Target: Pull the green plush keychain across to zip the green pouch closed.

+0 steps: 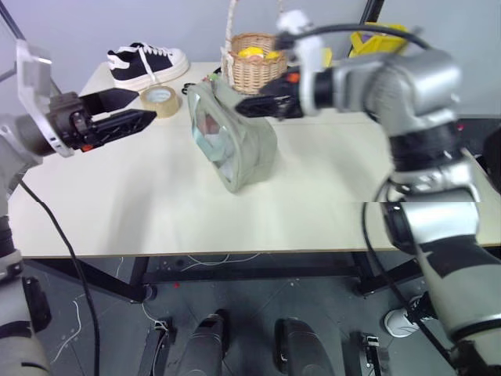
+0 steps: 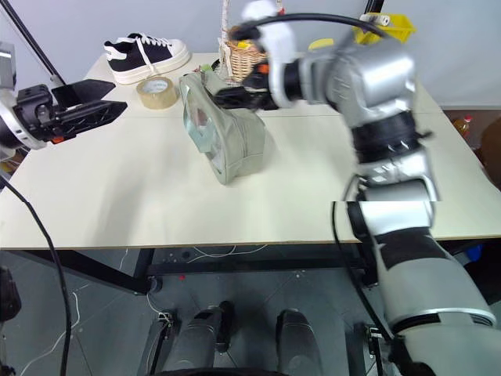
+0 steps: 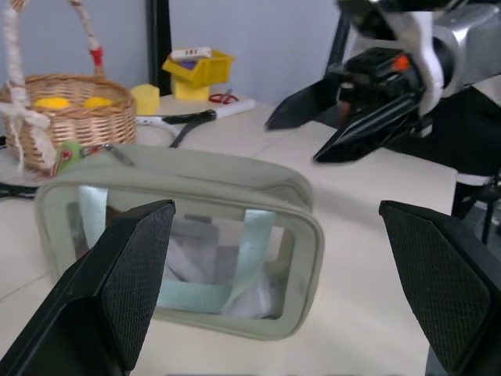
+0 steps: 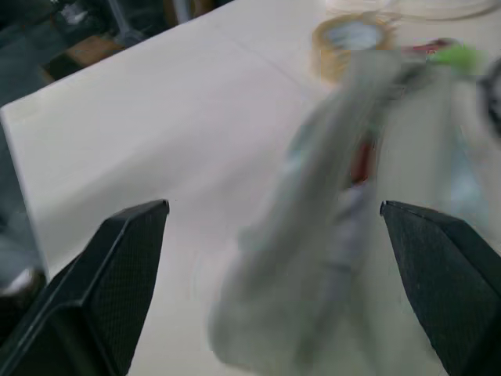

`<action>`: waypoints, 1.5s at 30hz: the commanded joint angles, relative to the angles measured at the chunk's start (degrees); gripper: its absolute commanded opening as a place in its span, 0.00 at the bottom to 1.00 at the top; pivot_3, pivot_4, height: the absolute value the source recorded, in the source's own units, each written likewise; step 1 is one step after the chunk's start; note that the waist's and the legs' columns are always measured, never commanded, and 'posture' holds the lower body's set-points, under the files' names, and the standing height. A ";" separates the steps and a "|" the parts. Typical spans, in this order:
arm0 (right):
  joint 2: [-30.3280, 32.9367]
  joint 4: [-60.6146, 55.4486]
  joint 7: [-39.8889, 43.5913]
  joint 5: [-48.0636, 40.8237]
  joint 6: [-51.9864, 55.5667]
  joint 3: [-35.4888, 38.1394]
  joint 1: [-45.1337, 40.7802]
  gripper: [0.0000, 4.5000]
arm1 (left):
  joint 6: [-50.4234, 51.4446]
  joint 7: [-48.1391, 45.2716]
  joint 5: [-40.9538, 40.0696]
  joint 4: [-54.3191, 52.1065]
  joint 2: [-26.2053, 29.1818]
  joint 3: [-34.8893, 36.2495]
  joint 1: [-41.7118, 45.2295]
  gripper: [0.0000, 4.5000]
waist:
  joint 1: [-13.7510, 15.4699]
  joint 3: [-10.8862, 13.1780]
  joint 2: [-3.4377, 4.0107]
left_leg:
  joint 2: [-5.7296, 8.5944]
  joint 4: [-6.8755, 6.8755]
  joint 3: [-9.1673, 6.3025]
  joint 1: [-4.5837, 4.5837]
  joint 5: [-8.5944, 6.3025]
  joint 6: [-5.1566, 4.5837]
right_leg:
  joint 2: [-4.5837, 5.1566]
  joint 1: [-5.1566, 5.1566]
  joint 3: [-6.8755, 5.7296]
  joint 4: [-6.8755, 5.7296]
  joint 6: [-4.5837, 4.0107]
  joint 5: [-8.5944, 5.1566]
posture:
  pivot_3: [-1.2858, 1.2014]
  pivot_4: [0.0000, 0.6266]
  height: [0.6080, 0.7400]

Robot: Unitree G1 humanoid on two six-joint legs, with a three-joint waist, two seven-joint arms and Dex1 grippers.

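The green pouch (image 1: 233, 149) stands on its long edge in the middle of the table, its clear window (image 3: 196, 258) turned toward my left gripper. The green plush keychain (image 3: 69, 153) hangs at the pouch's far end, by the basket, and shows blurred in the right wrist view (image 4: 458, 55). My left gripper (image 1: 145, 105) hovers open to the left of the pouch, apart from it. Over the pouch's far top end, my right gripper (image 1: 250, 104) is open with that end between its fingers (image 4: 125, 258).
A wicker basket (image 1: 252, 66) holding yellow items stands just behind the pouch. A tape roll (image 1: 160, 99) and a black-and-white shoe (image 1: 147, 63) lie at the back left. A yellow bin (image 1: 382, 39) sits at the back right. Bare table (image 1: 141, 196) lies in front.
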State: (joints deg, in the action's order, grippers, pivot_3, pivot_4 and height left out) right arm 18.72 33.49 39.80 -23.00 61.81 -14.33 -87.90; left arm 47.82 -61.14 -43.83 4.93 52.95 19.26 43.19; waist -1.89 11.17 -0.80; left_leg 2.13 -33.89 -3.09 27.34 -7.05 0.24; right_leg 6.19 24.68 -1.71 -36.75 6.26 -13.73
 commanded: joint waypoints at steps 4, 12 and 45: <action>-6.96 20.94 0.15 9.51 -13.62 -0.69 -7.81 1.00 | -1.18 -0.39 -0.61 -2.12 1.50 1.87 -0.59 0.99 | -0.27 0.00 0.00 | 0.03 0.00 -0.01 0.01 0.08 0.14 | -0.01 0.10 0.03 -0.22 0.00 0.00 | 0.52 0.24 0.88; -11.22 30.63 3.40 15.65 -22.02 0.55 -10.30 0.46 | -1.98 -0.02 -0.35 -3.60 1.82 1.68 -2.17 1.00 | -0.81 0.01 0.01 | -0.13 0.13 -0.20 0.00 0.21 0.36 | -0.29 0.30 0.04 -0.49 -0.01 0.00 | 0.52 0.24 0.88; 20.09 -24.13 46.18 17.38 -28.30 -3.55 18.16 0.02 | -2.67 -0.47 0.77 -2.90 0.23 -3.10 -0.48 1.00 | -0.60 0.04 0.03 | -0.19 0.02 -0.21 -0.01 0.26 0.42 | -0.31 0.26 0.02 -0.56 -0.01 -0.01 | 0.52 0.24 0.88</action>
State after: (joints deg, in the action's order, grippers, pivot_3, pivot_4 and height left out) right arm 37.59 11.35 86.07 -4.79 33.55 -20.02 -69.08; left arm 45.70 -61.24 -43.00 2.57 52.78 15.90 40.99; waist -2.49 11.21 -0.78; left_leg 1.95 -33.88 -3.30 27.32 -6.80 0.66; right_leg 5.88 24.92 -1.69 -37.29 6.25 -13.74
